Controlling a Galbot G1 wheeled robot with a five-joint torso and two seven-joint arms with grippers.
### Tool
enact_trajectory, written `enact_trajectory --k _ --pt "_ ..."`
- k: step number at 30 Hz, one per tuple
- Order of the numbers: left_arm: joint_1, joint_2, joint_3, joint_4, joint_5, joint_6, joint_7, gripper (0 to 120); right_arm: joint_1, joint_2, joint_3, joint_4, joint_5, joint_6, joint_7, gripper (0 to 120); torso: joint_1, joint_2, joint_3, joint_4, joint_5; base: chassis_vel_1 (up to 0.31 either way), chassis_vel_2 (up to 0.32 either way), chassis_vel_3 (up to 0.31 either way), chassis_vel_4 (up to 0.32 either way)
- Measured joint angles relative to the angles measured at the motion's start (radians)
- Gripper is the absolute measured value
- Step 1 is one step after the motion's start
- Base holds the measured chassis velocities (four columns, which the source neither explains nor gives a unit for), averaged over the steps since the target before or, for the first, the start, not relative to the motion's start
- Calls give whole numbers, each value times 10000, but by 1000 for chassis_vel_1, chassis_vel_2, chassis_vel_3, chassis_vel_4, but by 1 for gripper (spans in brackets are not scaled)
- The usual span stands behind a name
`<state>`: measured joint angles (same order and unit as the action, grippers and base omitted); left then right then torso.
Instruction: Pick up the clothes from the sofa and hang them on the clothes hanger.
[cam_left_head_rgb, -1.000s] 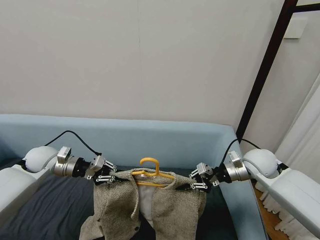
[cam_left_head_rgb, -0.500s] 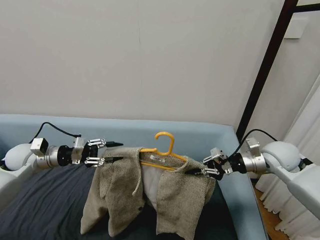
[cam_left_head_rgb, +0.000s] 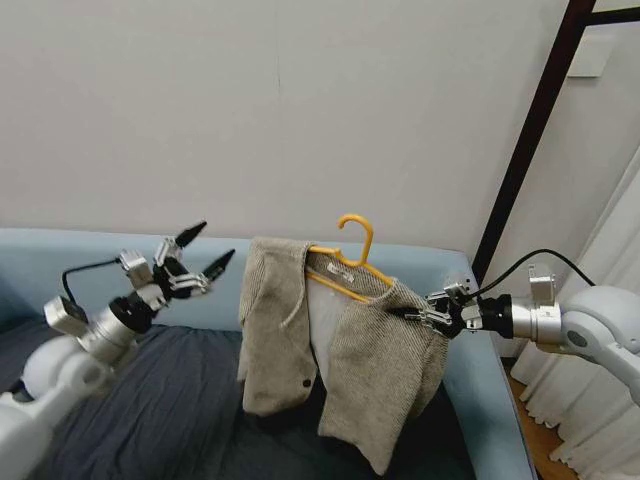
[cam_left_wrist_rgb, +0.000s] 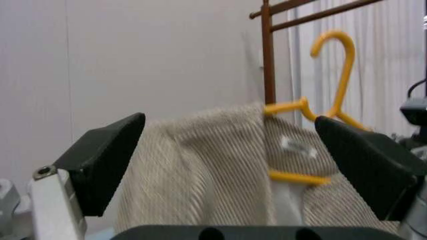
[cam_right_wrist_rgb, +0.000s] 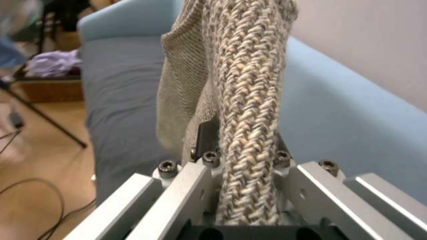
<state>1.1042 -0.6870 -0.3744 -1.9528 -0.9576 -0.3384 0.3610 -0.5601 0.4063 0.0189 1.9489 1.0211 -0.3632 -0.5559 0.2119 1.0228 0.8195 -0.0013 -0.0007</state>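
Note:
A beige knitted cardigan (cam_left_head_rgb: 340, 340) hangs on a yellow hanger (cam_left_head_rgb: 352, 262) in the air above the blue sofa (cam_left_head_rgb: 110, 410). My right gripper (cam_left_head_rgb: 420, 314) is shut on the cardigan's right shoulder, and the knit (cam_right_wrist_rgb: 250, 115) runs between its fingers. My left gripper (cam_left_head_rgb: 200, 250) is open, raised to the left of the cardigan and apart from it. Between the left gripper's dark fingers (cam_left_wrist_rgb: 107, 160), the cardigan (cam_left_wrist_rgb: 213, 175) and the hanger hook (cam_left_wrist_rgb: 337, 70) show farther off.
A dark wooden rack post (cam_left_head_rgb: 530, 140) rises at the right past the sofa's end. White curtain fabric (cam_left_head_rgb: 600, 300) hangs at the far right. A plain wall stands behind the sofa. Purple cloth (cam_right_wrist_rgb: 50, 70) lies on a low wooden shelf.
My left gripper has let go of the cardigan's left shoulder, opened and drawn away to the left. The right gripper has lifted the cardigan and hanger higher.

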Motion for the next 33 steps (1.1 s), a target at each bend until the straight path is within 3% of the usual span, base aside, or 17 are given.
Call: enact_trajectory --k 2,6,9,16,23,29,33 --pt "331 -281 111 -235 582 44 -606 100 -10 -94 -11 156 187 -42 392 3 1 1 0 -4 -3 0 0 0 0" --pt "1178 -1455 601 -663 3188 960 -3038 100 126 -640 -281 703 713 -333 1209 3 0 1 0 4 -1 0 0 0 0" --pt "1164 -1900 787 -528 3685 1130 -3496 100 110 -847 -380 986 907 -434 1607 3 0 1 0 1 0 0 0 0 0" --pt "841 -3020 1504 314 4393 919 -3181 96 57 -897 -477 1507 1205 -701 2392 3 1 0 2 1 2 0 0 0 0" --pt "499 -3839 2176 928 4747 837 -3175 93 35 -918 -471 1545 1233 -718 2266 3 1 0 2 0 1 0 0 0 0" --pt "274 -4113 2377 1178 4723 836 -3383 74 25 -711 -502 1463 1153 -705 2071 3 2 0 2 2 2 0 0 0 0" --pt "275 -4064 2328 1180 4591 776 -3447 53 22 -660 -503 1392 1096 -693 1955 3 2 0 2 2 0 0 0 0 0"
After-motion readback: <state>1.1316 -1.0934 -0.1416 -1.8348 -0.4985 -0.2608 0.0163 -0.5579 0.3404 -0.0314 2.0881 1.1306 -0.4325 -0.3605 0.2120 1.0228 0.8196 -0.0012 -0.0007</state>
